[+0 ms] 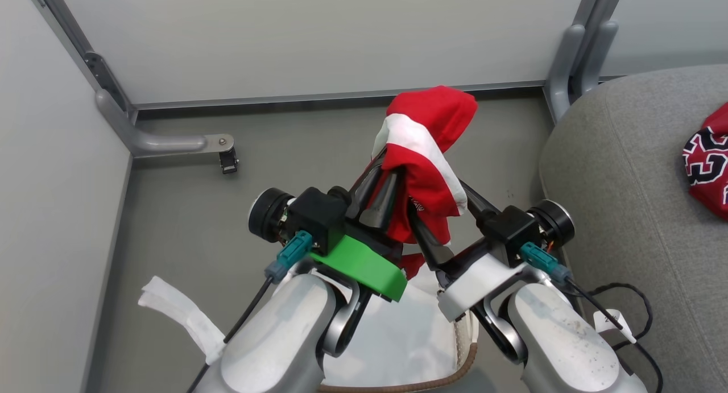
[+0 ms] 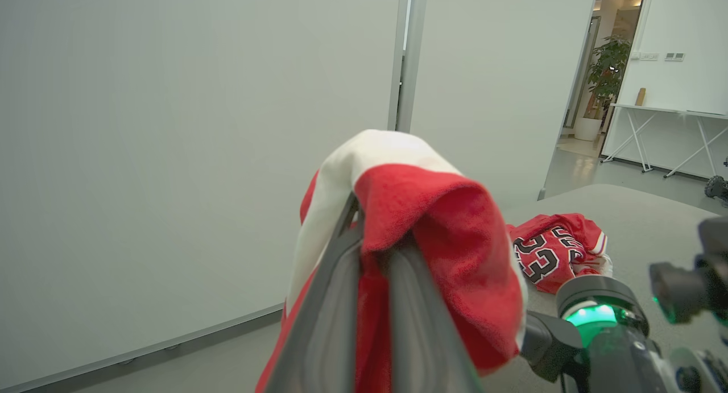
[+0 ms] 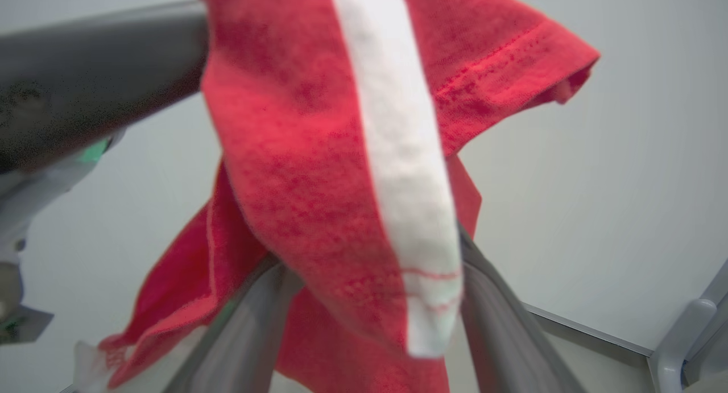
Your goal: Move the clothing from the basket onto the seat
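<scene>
A red garment with a broad white stripe (image 1: 424,148) hangs in the air, draped over both sets of fingers. My left gripper (image 1: 387,180) is shut on it; in the left wrist view its fingers (image 2: 335,302) stand close together with red cloth (image 2: 455,256) pinched between them. My right gripper (image 1: 441,211) is open, its fingers (image 3: 500,319) spread wide with the garment (image 3: 318,171) hanging between and over them. Below my arms stands the basket (image 1: 455,370), with a white liner (image 1: 392,330) inside. The red "23" jersey (image 1: 708,160) (image 2: 554,253) lies on the grey seat (image 1: 620,171).
Pale wall panels close in the far side and the left. A grey metal bracket foot (image 1: 170,143) lies on the floor at the left and a post base (image 1: 580,57) stands at the seat's corner. Black cables (image 1: 625,302) lie beside the seat. A white strip (image 1: 182,313) sticks out left of the basket.
</scene>
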`<state>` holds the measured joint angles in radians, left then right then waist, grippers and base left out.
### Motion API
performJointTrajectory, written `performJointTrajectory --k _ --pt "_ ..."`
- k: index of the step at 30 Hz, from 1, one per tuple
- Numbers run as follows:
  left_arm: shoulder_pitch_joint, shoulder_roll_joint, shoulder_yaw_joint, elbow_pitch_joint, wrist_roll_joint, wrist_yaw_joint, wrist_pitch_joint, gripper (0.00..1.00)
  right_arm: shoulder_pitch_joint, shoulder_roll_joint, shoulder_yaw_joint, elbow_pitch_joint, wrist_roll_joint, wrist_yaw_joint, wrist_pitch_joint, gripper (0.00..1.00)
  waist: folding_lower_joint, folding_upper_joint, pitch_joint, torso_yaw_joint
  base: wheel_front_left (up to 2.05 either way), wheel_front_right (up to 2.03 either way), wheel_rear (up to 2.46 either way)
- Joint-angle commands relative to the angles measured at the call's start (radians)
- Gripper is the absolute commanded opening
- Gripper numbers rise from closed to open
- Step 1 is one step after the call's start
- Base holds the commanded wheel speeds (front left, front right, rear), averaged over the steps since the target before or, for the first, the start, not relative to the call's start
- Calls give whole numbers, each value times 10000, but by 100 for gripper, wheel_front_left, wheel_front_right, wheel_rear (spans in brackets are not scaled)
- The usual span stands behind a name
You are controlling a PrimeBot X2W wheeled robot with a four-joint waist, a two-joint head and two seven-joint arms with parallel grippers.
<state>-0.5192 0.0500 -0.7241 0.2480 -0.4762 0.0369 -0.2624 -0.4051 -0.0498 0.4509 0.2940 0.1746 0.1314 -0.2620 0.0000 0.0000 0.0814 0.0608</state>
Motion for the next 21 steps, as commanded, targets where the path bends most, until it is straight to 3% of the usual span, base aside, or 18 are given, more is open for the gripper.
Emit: performJointTrajectory --k 1,21 --pt "-140 18 -62 -56 -74 34 -36 0 -103 -38 -15 88 -90 -15 -43 100 0 0 -3 20 0 0 0" --pt "-495 18 -771 -342 -563 167 -36 0 -912 -38 288 1458 -168 -15 -34 100 0 0 275 369 0 0 0"
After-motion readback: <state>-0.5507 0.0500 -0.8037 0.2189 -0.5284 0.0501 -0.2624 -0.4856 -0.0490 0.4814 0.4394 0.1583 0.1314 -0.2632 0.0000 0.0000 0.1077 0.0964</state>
